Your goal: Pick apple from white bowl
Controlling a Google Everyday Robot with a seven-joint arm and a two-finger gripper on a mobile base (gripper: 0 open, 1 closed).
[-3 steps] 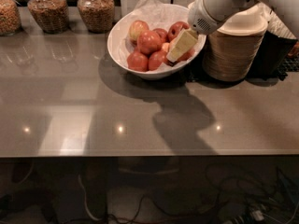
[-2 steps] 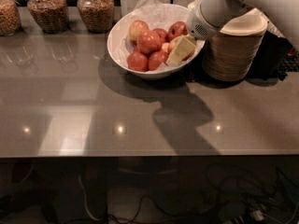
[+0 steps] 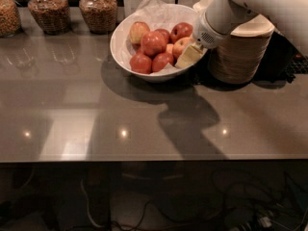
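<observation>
The wide white bowl (image 3: 120, 52) with crinkled paper lining stands at the back middle of the grey table and holds several apples. A lighter, orange-blushed apple (image 3: 180, 45) lies at the bowl's right side, among darker red apples (image 3: 153, 43). My gripper (image 3: 189, 56) reaches in from the upper right, over the bowl's right rim. Its cream tip is down in the bowl, right against the lighter apple's right side. The white arm (image 3: 226, 11) hides part of the rim behind it.
A stack of beige disposable bowls (image 3: 240, 57) stands just right of the white bowl, under the arm. Glass jars of grain (image 3: 98, 8) line the back left. Another pale apple (image 3: 137, 31) sits at the bowl's back left. The table's front edge (image 3: 144, 159) runs across the view.
The gripper has sunk a little lower into the right side of the bowl, closer against the lighter apple. Some apples have shifted slightly, but the bowl has hardly moved.
</observation>
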